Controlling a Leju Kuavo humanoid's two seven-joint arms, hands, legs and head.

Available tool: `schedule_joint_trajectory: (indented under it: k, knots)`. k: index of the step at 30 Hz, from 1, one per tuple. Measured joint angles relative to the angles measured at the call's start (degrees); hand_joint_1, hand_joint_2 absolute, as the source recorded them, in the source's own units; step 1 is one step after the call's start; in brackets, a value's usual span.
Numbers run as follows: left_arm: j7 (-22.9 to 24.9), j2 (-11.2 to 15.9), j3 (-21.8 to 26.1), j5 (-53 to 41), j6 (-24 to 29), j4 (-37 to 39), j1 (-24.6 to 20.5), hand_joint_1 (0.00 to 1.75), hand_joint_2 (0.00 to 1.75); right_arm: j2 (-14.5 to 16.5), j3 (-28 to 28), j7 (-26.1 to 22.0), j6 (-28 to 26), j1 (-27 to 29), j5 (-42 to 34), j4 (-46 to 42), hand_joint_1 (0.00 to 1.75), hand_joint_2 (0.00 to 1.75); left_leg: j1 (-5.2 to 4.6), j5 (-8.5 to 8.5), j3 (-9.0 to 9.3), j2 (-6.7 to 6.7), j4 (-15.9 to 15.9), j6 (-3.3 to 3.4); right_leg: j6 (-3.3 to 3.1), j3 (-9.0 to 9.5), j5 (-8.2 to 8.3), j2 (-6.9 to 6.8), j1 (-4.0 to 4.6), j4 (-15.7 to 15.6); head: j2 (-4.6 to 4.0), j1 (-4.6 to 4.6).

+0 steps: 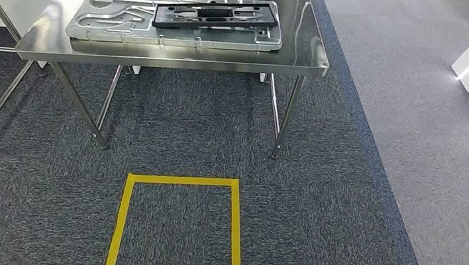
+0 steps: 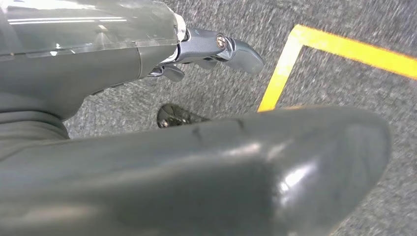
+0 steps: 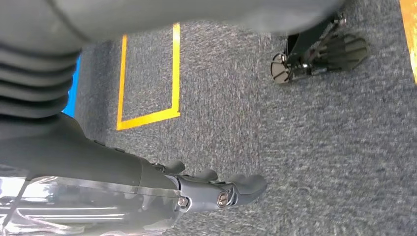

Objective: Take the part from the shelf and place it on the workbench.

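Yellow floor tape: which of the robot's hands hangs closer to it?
Left, probably. The left hand hangs with its fingertips just short of a corner of the tape; the right hand hangs over carpet, clearly apart from the tape.

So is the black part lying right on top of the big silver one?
Touching. The head view shows the black part lying flat across the silver part on the workbench, with no gap between them.
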Motion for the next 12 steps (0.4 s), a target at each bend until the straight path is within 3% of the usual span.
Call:
schedule_joint_trajectory:
  k: [2, 3, 5, 6, 8, 9, 10, 12]
  knots:
    - [-0.03, 0.01, -0.02, -0.06, -0.01, 0.01, 0.14, 0.0, 0.0, 0.02, -0.1, 0.77, -0.45, 0.05, 0.0, 0.02, 0.0, 1.75, 0.64, -2.56, -2.61, -0.02, 6.49, -0.83, -0.07, -0.67, 0.12, 0.0, -0.01, 0.42, 0.0, 0.0]
    - [-0.07, 0.05, -0.04, -0.09, -0.01, 0.01, 0.21, 0.0, 0.0, 0.05, -0.15, 1.31, -0.61, 0.07, 0.02, 0.04, 0.0, 1.75, 1.0, -2.26, -2.55, -0.01, 6.92, -1.31, -0.07, -0.95, 0.13, 0.02, -0.08, 0.73, 0.0, 0.0]
    - [-0.14, 0.17, -0.08, -0.11, 0.01, 0.01, 0.22, 0.0, 0.0, 0.14, -0.24, 2.41, -0.97, 0.07, 0.18, 0.09, 0.0, 1.75, 1.87, 0.95, 0.76, 0.0, 1.22, -2.39, 0.2, -1.47, -0.04, 0.15, -0.38, 1.66, 0.0, 0.0]
    - [-0.17, 0.2, -0.1, -0.1, 0.0, 0.02, 0.17, 0.0, 0.0, 0.13, -0.27, 2.78, -1.14, 0.05, 0.27, 0.1, 0.0, 1.31, 2.18, 2.13, 2.83, -0.11, -2.76, -2.92, 0.52, -1.85, -0.26, 0.26, -0.43, 2.35, 0.0, -0.01]
    - [-0.32, 0.18, -0.13, -0.04, -0.01, 0.03, 0.1, 0.0, 0.87, 0.06, -0.31, 3.05, -1.37, -0.06, 0.32, 0.1, 0.0, 0.44, 2.43, 3.38, 5.09, -0.48, -7.56, -2.5, 1.31, -2.57, -0.73, 0.52, -0.3, 3.66, 0.0, 0.01]
    - [-0.42, 0.16, -0.13, 0.01, -0.01, 0.03, 0.1, 0.0, 1.31, 0.02, -0.34, 2.98, -1.36, -0.09, 0.25, 0.1, 0.0, 0.0, 2.31, 3.12, 5.13, -0.65, -7.95, -1.99, 1.61, -2.8, -0.82, 0.61, -0.16, 3.97, 0.0, 0.02]
    - [-0.51, 0.16, -0.13, 0.05, 0.0, 0.03, 0.11, 0.0, 1.75, 0.04, -0.38, 2.85, -1.33, -0.11, 0.19, 0.13, 0.0, 0.0, 2.2, 3.34, 4.98, -0.71, -7.86, -1.36, 1.83, -2.87, -0.77, 0.67, -0.15, 4.02, 0.0, 0.02]
    - [-0.56, 0.18, -0.13, 0.09, 0.04, 0.03, 0.12, 0.0, 1.75, 0.09, -0.43, 2.66, -1.26, -0.08, 0.1, 0.16, 0.0, 0.0, 2.02, 3.29, 4.89, -0.67, -7.79, -1.15, 2.08, -2.86, -0.55, 0.71, -0.27, 3.82, 0.0, 0.02]
